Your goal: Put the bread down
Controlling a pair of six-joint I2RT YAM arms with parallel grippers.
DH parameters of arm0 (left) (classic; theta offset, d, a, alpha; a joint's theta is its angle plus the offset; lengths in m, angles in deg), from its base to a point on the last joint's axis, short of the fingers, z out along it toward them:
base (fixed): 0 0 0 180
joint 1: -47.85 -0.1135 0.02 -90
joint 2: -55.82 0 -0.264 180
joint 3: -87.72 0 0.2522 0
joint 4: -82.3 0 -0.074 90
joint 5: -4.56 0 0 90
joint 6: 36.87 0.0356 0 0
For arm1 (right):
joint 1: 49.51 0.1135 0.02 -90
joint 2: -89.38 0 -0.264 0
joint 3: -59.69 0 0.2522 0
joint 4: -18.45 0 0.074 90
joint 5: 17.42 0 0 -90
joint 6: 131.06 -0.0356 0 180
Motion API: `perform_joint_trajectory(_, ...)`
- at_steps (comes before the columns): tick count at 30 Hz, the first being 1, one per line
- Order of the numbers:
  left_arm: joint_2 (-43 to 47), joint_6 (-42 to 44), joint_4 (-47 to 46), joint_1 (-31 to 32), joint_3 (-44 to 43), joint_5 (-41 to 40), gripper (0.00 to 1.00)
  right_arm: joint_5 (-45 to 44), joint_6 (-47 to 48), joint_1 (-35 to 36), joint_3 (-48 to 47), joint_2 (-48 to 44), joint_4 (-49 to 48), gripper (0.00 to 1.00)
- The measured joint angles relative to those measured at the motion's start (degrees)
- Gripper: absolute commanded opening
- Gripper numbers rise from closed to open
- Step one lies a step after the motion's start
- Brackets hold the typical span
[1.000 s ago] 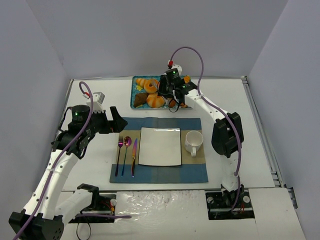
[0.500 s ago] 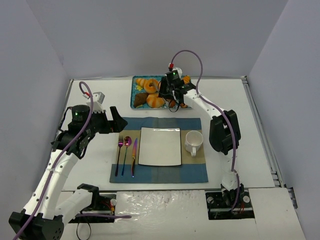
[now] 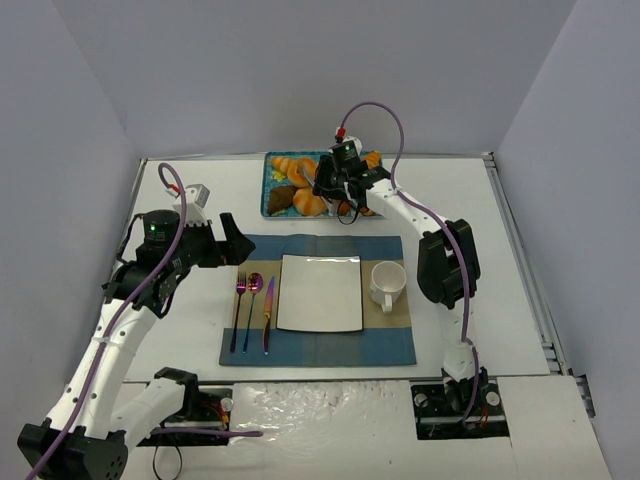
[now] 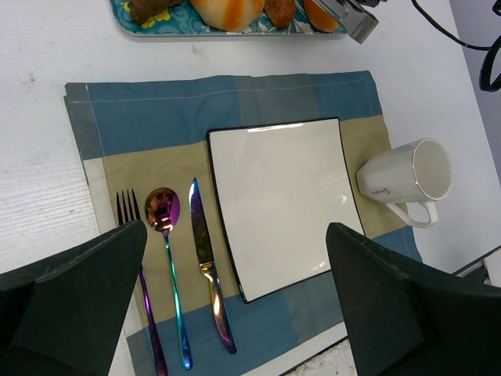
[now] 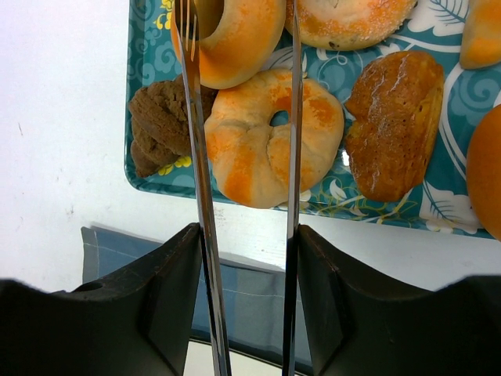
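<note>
Teal tray (image 5: 149, 86), far edge: right gripper (image 5: 240, 23) over ring bread (image 5: 250, 157), jaws parted; left gripper (image 4: 235, 298) wide, above placemat (image 4: 156, 117).

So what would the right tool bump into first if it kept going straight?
Most likely the ring-shaped bun on the teal tray; the right tool points at it, though depth is unclear.
</note>
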Motion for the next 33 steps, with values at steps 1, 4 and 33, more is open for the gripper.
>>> perform_joint_trajectory(1, 0.0, 0.0, 0.0, 0.0, 0.0, 0.0, 0.97, 0.1, -0.1, -0.1, 0.0, 0.0, -0.1, 0.46)
perform_joint_trajectory(4, 0.0, 0.0, 0.0, 0.0, 0.0, 0.0, 0.97, 0.4, -0.3, -0.2, 0.0, 0.0, -0.3, 0.46)
perform_joint_trajectory(33, 0.0, 0.0, 0.0, 0.0, 0.0, 0.0, 0.97, 5.5, -3.8, -2.1, 2.8, 0.0, -4.2, 0.31)
